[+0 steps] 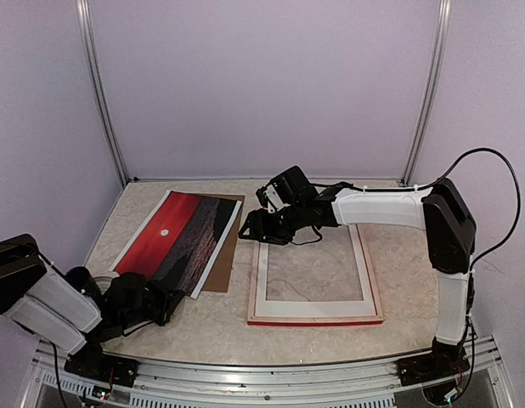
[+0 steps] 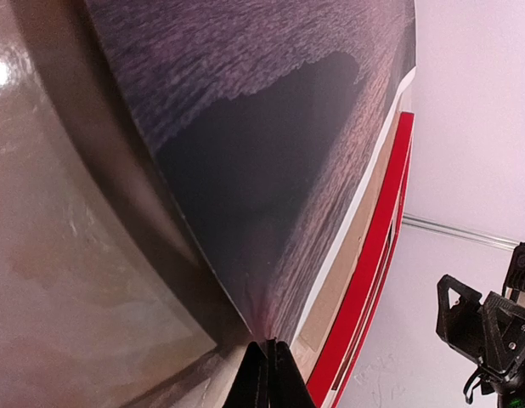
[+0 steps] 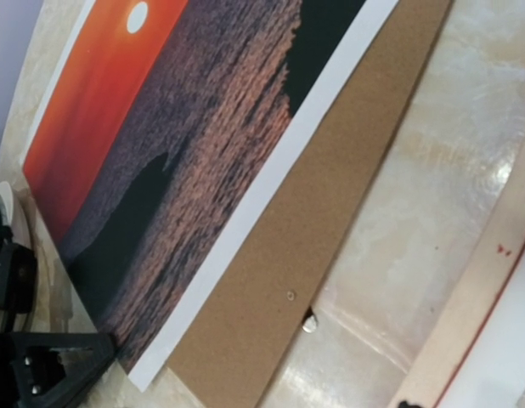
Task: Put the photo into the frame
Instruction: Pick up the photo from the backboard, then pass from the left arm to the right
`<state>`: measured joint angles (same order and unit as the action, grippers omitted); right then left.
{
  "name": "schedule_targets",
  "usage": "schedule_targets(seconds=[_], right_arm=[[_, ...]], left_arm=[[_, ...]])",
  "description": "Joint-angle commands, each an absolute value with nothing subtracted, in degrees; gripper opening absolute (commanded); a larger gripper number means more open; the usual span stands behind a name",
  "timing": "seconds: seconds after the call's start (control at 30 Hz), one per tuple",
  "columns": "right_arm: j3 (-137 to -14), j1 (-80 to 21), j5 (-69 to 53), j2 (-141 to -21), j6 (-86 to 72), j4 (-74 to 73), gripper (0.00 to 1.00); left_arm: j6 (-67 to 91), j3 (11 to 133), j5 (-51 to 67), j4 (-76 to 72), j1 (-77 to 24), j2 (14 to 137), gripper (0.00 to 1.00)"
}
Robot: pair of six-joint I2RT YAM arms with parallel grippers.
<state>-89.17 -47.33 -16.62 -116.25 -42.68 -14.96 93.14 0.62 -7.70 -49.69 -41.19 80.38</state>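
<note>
Left tool [image 2: 268, 361] pinches the near edge of the photo [image 1: 179, 236].

The photo [image 1: 182, 242] grades from a vivid red-orange sky with a small white sun into dark purple-black sea flecked with pinkish ripples, with a white border on two opposite sides. The backing board [image 1: 231, 248] is plain speckled brown cardboard. The frame [image 1: 313, 321] is pale wood with a bright red near edge. The surface [image 1: 203, 327] is glossy beige with faint marbling. The walls [image 1: 262, 85] are pale lilac.
</note>
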Motion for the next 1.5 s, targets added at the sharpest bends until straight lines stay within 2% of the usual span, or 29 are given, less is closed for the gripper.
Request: schedule_targets(seconds=[0.0, 0.47, 0.8, 1.47], right_arm=[[-88.35, -46.96, -15.95, -113.90, -41.88, -15.02, 0.66], [-85.49, -47.30, -20.73, -115.44, -42.18, -11.71, 0.66], [-86.90, -48.34, -29.64, -121.09, -50.13, -2.21, 0.67], [-96.18, -48.93, -39.39, -135.27, -67.02, 9.74, 0.66]], left_arm=[[92.05, -0.78, -7.29, -51.59, -40.72, 81.03, 0.00], [89.97, 3.76, -8.18, -48.08, -40.69, 74.79, 0.00], [87.92, 5.92, -11.35, -42.54, -42.10, 67.30, 0.00], [88.35, 5.98, -12.85, -47.89, -45.78, 69.75, 0.00]])
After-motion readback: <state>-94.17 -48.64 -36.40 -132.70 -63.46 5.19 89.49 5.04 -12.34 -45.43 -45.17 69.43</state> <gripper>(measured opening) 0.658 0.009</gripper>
